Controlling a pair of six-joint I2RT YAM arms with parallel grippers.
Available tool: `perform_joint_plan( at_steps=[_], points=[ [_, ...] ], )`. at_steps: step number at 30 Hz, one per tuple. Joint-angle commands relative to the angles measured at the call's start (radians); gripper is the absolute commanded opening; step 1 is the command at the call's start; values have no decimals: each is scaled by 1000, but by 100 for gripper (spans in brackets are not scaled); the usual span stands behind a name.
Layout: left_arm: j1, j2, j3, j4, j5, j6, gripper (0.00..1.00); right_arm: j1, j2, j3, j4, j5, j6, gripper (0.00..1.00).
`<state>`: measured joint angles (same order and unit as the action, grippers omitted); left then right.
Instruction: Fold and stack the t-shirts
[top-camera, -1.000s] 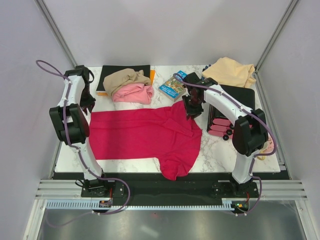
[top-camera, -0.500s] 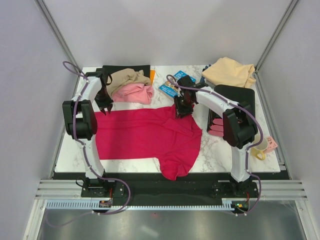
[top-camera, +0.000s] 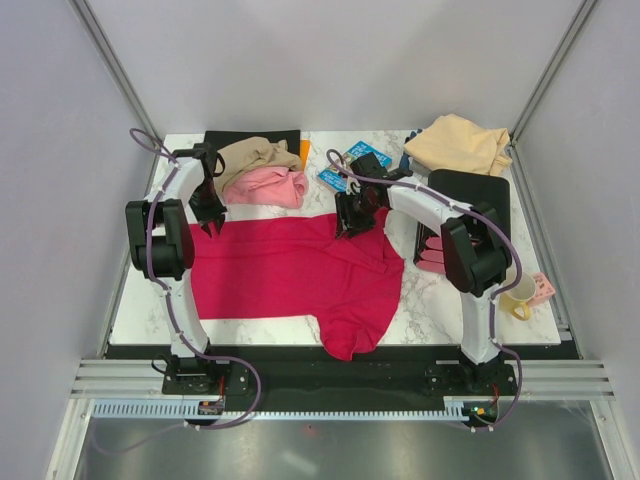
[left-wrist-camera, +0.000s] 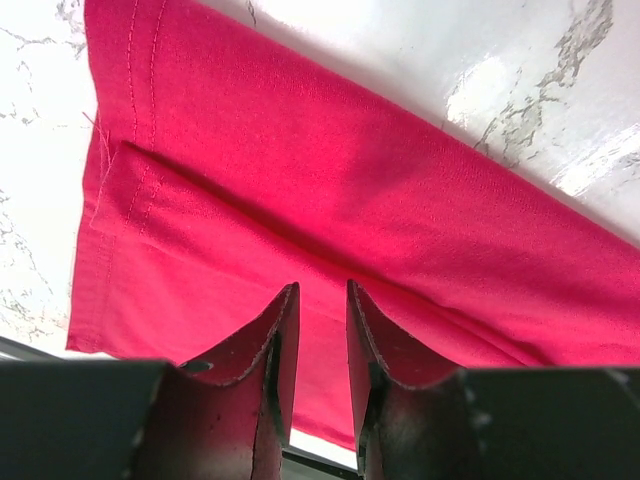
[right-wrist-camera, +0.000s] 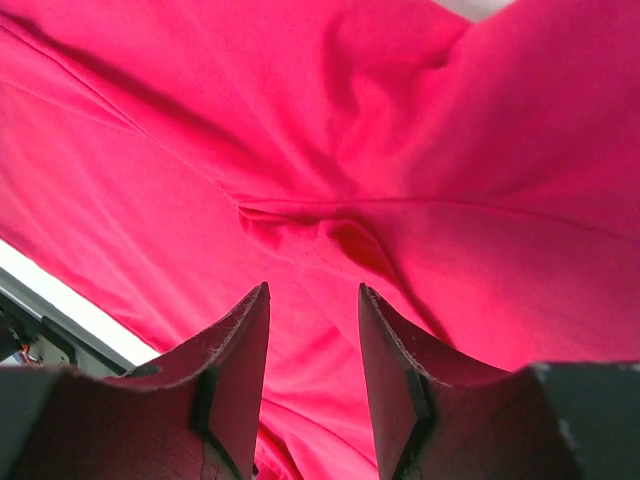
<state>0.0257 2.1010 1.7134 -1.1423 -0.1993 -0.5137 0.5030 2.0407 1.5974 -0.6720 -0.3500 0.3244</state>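
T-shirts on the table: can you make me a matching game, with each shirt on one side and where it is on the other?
Shirts:
1. red t-shirt
2. pink t-shirt
3. tan t-shirt
4. cream t-shirt

Places:
A. far right corner
B. spread out in the middle
C. farthest back on the left
D. bunched just in front of the tan one

Pairs: 1-B, 2-D, 3-C, 4-A
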Motion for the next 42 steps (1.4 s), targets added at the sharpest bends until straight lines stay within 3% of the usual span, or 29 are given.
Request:
perform_joint_plan(
  at_steps=[1,10,12,16,21,31,32,33,36,38,42],
  points=[
    [3,-53,5,12,5,38,32,8,33,2,49,-21,-27,48],
    [0,-61,0,10,9,49,31,20,95,18,49,-6,-45,47],
    [-1,-62,-3,13,9,50,31,26,96,15,48,-4,-54,39],
    [0,-59,-5,12,11,52,31,38,81,12,38,11,-58,8],
    [-3,-56,-3,13,17,47,30,72,41,18,-30,42,-50,5],
    [-7,-55,-9,21,32,34,29,177,-42,-45,-141,74,57,10],
    [-9,-55,-14,23,34,34,29,196,-39,-48,-146,72,64,12],
    [-9,-56,-15,26,35,34,29,209,-39,-51,-149,72,64,24],
    [-10,-64,-21,27,38,34,29,230,-42,-54,-178,89,88,31],
    [-12,-75,-28,30,38,35,29,232,-57,-50,-193,100,105,43],
    [-10,-91,-40,33,35,35,30,230,-89,16,-216,164,97,44]
  ],
)
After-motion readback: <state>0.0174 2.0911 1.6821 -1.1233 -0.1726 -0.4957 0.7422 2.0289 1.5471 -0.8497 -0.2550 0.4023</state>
